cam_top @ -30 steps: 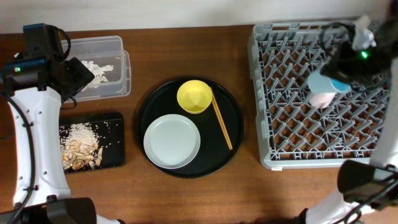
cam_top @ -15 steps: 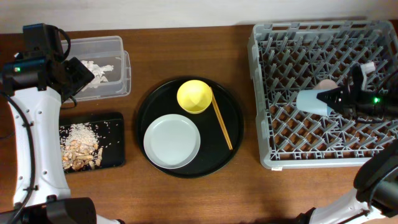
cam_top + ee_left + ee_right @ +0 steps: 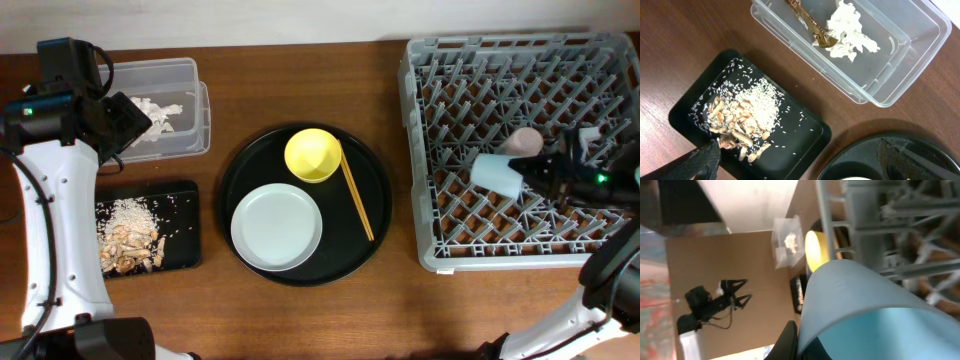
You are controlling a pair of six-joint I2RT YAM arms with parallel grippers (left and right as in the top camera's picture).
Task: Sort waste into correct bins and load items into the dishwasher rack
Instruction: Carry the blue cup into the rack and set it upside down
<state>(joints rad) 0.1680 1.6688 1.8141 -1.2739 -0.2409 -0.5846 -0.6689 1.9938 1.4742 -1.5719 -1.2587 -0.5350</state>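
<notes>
Since a second ago the right gripper (image 3: 535,172) has carried the light-blue cup (image 3: 497,172) slightly left, near the middle of the dishwasher rack (image 3: 420,100), and its fingers are pressed together on the cup's wall. The cup lies on its side over the prongs, just beside the pink cup (image 3: 524,142), which rests among the prongs slightly farther back. The rack stands right of the round black tray (image 3: 240,175).

On that round tray sit the yellow bowl (image 3: 312,155) at the back, the pale grey plate (image 3: 277,227) at the front left, and the chopsticks (image 3: 357,195) lying along the right side just beside the bowl.

Left of the round tray and farther back, the clear tub (image 3: 920,60) holds crumpled white paper (image 3: 847,35) and a brown-gold wrapper scrap (image 3: 812,27). Left of it and nearer, the black rectangular tray (image 3: 695,95) holds loose rice (image 3: 757,102) and brown food pieces (image 3: 732,130).

The left gripper (image 3: 128,122) has not shifted: it hangs over the tub's near corner, fingers spread wide and holding nothing.
</notes>
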